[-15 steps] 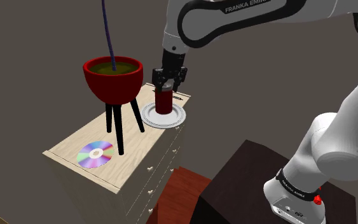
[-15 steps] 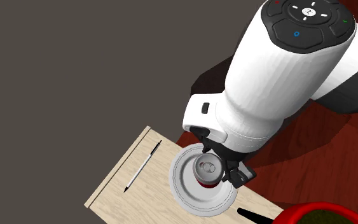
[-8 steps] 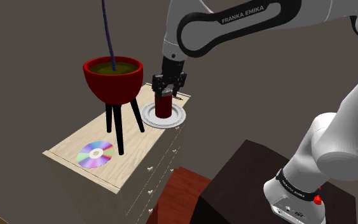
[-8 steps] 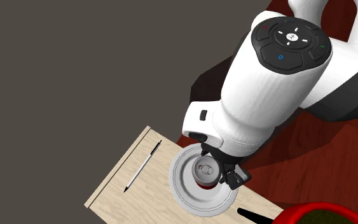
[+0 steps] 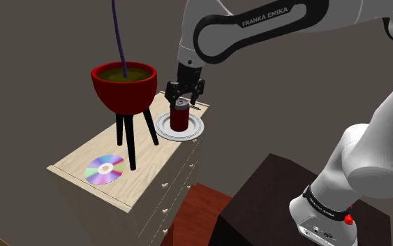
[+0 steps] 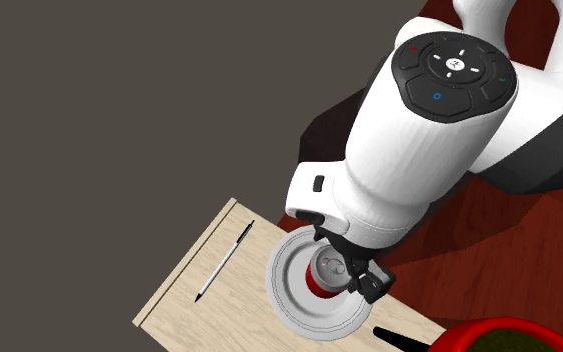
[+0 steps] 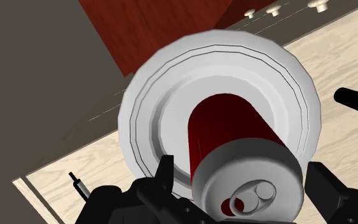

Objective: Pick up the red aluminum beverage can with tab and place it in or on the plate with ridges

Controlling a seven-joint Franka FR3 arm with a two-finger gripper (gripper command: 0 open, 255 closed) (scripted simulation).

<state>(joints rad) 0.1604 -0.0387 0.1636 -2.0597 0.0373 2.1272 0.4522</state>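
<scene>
The red can (image 5: pixel 180 118) with a grey tabbed top stands upright in the middle of the white ridged plate (image 5: pixel 196 128), near the far end of the wooden dresser top. My gripper (image 5: pixel 185 90) hangs straight above the can and is open, its fingertips around the can's top rim. In the wrist view the can (image 7: pixel 234 127) rises between the two black fingers (image 7: pixel 165 170), which stand apart with a small gap on each side. From the second exterior view, the plate (image 6: pixel 291 296) rings the can (image 6: pixel 316 286) under the gripper (image 6: pixel 345 272).
A red bowl on black tripod legs (image 5: pixel 125 84) stands close beside the plate. A shiny disc (image 5: pixel 105 168) lies at the near end of the dresser top (image 5: pixel 76 159). A pen (image 6: pixel 224 262) lies near the far edge, past the plate. My dark stand (image 5: pixel 271 203) is at the lower right.
The fingers have let go of the can and spread apart. The hand has risen slightly, baring the can's grey top. The can stays on the plate.
</scene>
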